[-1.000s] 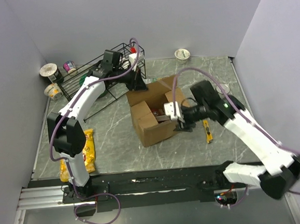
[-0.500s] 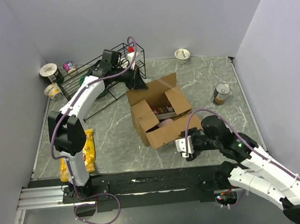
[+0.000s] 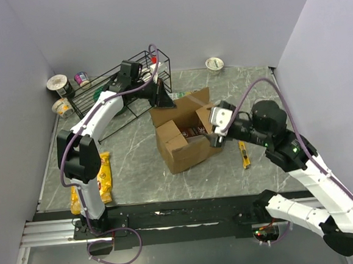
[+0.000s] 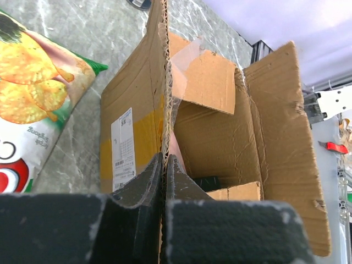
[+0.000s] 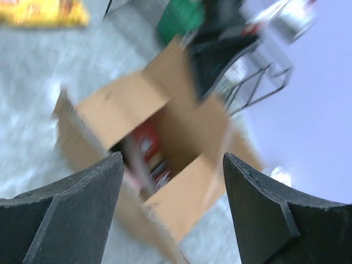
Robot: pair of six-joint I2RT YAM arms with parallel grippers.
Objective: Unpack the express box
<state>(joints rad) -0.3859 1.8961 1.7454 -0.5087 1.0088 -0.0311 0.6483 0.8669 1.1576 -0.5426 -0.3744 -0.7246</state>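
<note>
The express box (image 3: 179,145) is a brown carton standing open in the middle of the table, flaps up. My left gripper (image 3: 163,101) is shut on the edge of its rear flap; in the left wrist view the fingertips (image 4: 155,168) pinch the corrugated edge beside the white label (image 4: 123,144), and a dark item (image 4: 210,182) lies in the box (image 4: 214,137). My right gripper (image 3: 215,141) hangs open at the box's right side. The blurred right wrist view shows the open box (image 5: 187,192) between the wide jaws of that gripper (image 5: 173,162), with red packaging (image 5: 147,149) inside.
A black wire rack (image 3: 115,85) stands at the back left with cups (image 3: 59,86) beside it. A green chip bag (image 4: 30,110) lies behind the box. A yellow bag (image 3: 104,174) lies by the left arm's base, a small yellow-black item (image 3: 244,154) right of the box, a bowl (image 3: 214,63) at the back.
My right arm drew back to the table's front, then swung up again to the box's right side, its jaws widening. The box shifted slightly. The left gripper kept its hold on the flap.
</note>
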